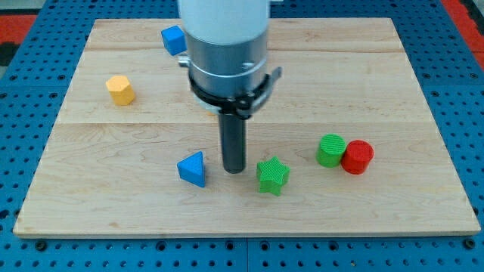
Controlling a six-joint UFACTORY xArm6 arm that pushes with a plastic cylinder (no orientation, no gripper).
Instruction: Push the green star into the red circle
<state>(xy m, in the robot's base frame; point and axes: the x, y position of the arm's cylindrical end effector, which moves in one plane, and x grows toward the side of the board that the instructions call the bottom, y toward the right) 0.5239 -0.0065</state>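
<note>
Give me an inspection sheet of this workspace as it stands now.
Surface: wooden board, flat.
Job's things: green star near the view's bottom; red circle to its right, touching the green circle, which stands between them.
Clutter: blue triangle, blue cube partly hidden by the arm, yellow block.
Grippers: none; my tip is just left of the green star, between it and the blue triangle.
Cables: nothing seen.
Surroundings: blue pegboard.
</note>
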